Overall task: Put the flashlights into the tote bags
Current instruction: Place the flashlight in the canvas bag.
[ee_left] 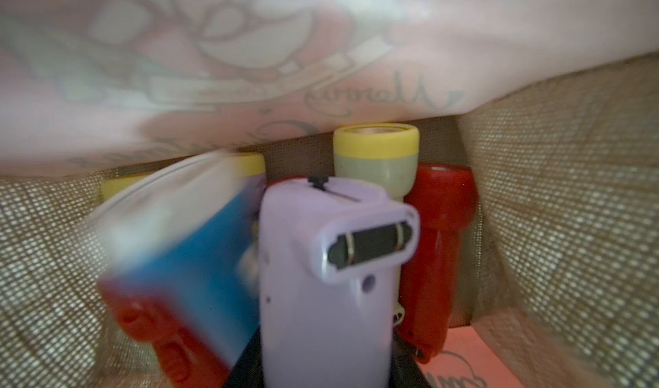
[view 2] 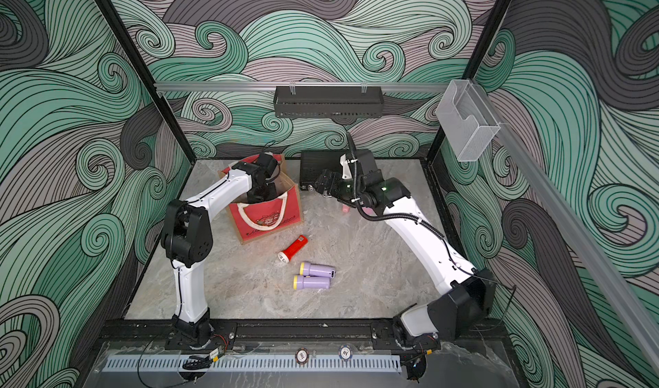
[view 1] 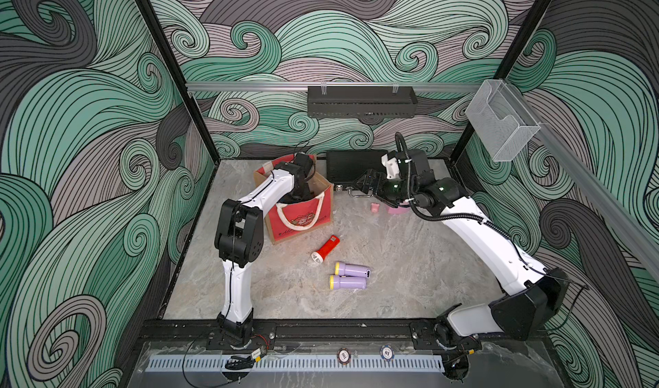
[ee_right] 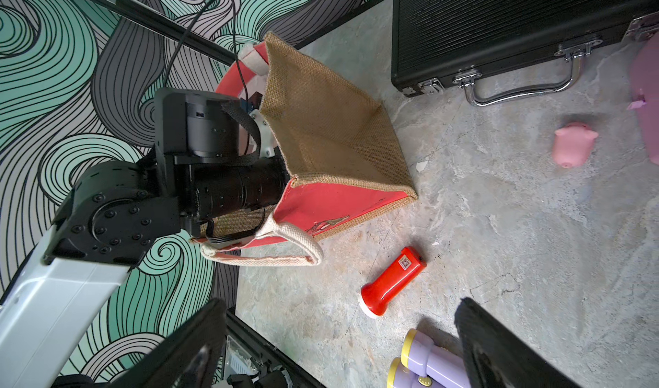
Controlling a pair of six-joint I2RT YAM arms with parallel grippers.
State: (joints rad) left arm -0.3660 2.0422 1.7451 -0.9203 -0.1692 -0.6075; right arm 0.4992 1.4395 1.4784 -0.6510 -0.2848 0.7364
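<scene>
The tote bag (view 1: pixel 299 218) (view 2: pixel 265 215) (ee_right: pixel 331 125) stands at the back left, red front towards me. My left arm reaches down into it, and the left gripper (ee_left: pixel 322 372) is shut on a lilac flashlight (ee_left: pixel 321 279). Around it in the bag lie a blurred blue flashlight (ee_left: pixel 199 261), a pale green one (ee_left: pixel 374 165) and a red one (ee_left: pixel 438 232). On the table lie a red flashlight (view 1: pixel 326 249) (ee_right: pixel 392 279) and two lilac flashlights (view 1: pixel 353 270) (view 1: pixel 349 282). My right gripper (view 1: pixel 360 183) (ee_right: pixel 340 304) hangs open and empty by the bag's right side.
A black ribbed case (view 1: pixel 353 170) (ee_right: pixel 499 22) lies at the back behind the right gripper. A small pink lump (view 1: pixel 374 208) (ee_right: pixel 572 143) and a pink metronome (ee_right: pixel 645 83) sit under the right arm. A black basket (view 1: pixel 360 102) hangs on the back wall.
</scene>
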